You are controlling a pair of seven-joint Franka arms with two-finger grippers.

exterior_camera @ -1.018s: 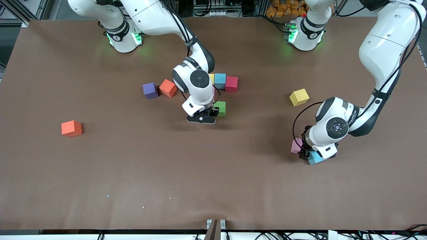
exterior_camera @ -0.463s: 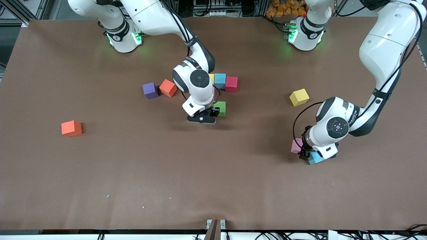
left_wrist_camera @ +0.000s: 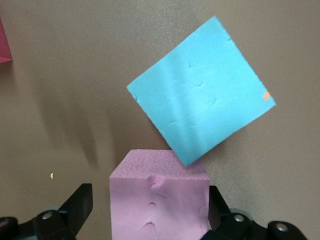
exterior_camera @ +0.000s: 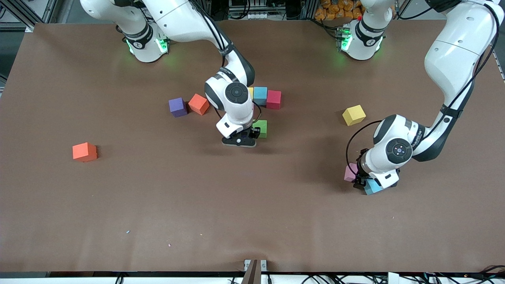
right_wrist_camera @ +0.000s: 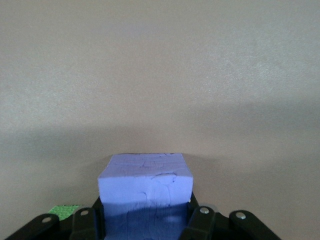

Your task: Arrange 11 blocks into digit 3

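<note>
Placing the periwinkle block (right_wrist_camera: 145, 192) squarely is what the step in hand seems to ask of the right gripper (exterior_camera: 238, 141), which sits at the middle of the front frame with its fingers pinched on that cube, just beside the green block (exterior_camera: 260, 128). Above it in the frame, the yellow block (exterior_camera: 250, 92), mostly hidden by the arm, the light blue block (exterior_camera: 260, 94) and the red block (exterior_camera: 274, 99) stand in a row, the start of the 3. I judge the held cube should go down flush against the green one, edges parallel, and the fingers should part only once it rests flat on the table (exterior_camera: 158, 205).

At the lower right of the front frame, the left gripper (exterior_camera: 360, 182) has its fingers spread wide, one on each side of the pink block (left_wrist_camera: 160, 200), not yet squeezing. A turned light blue block (left_wrist_camera: 200, 115) touches the pink one at a corner, so a closing grip could nudge it; lifting straight up seems safest.

Loose pieces wait elsewhere: a purple block (exterior_camera: 177, 107) and an orange block (exterior_camera: 198, 104) left of centre, another orange block (exterior_camera: 84, 152) at the left, and another yellow block (exterior_camera: 354, 115) at the right.
</note>
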